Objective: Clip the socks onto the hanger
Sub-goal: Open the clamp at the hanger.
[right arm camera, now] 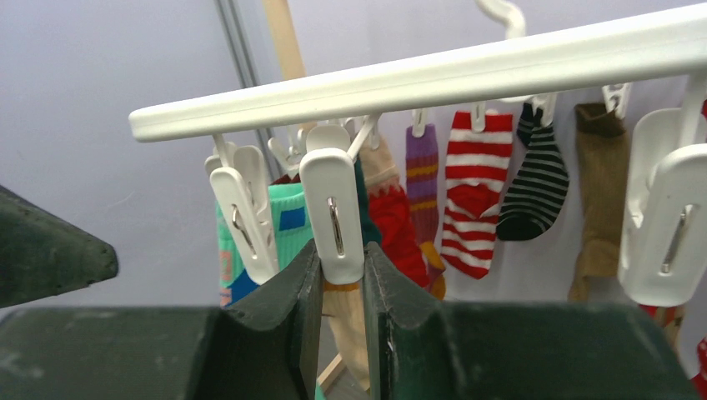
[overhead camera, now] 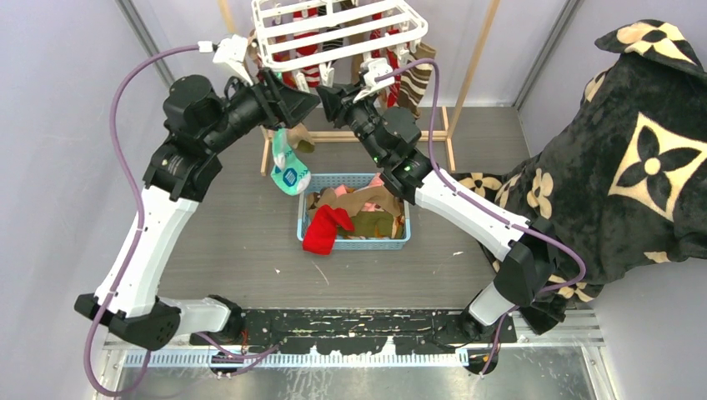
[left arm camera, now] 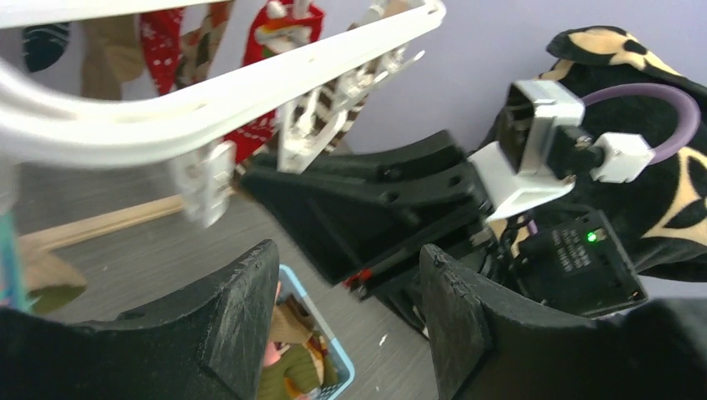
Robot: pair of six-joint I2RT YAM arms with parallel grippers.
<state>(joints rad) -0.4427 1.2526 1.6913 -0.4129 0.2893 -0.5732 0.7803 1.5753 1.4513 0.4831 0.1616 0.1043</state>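
From above, the hanger (overhead camera: 333,33) hangs at the far side of the desk (overhead camera: 242,242). Both arms reach up to its near edge, and the left pincer (overhead camera: 307,98) and right pincer (overhead camera: 327,93) nearly meet tip to tip. A teal sock (overhead camera: 289,167) dangles straight down just under the left pincer, its long axis vertical and its cuff uppermost. The other loose socks (overhead camera: 367,218) lie lower down in the blue basket (overhead camera: 354,243), well apart from both pincers.

In the left wrist view, the left pincer (left arm camera: 348,258) stands wide open with nothing between its fingers. The right pincer (left arm camera: 267,185) crosses directly in front of it, just below the hanger's rim and its small white clips. Only a sliver of the teal sock (left arm camera: 8,258) shows, at the left edge.

In the right wrist view, the right pincer (right arm camera: 338,275) is closed on the lower end of one dangling clip (right arm camera: 332,208). The teal sock's cuff (right arm camera: 288,221) sits just behind and left of that clip, at the same height. Whether any clip bites the cuff cannot be told. The left arm looks nearer the sock, so the next move probably depends on bringing cuff and pinched clip together.
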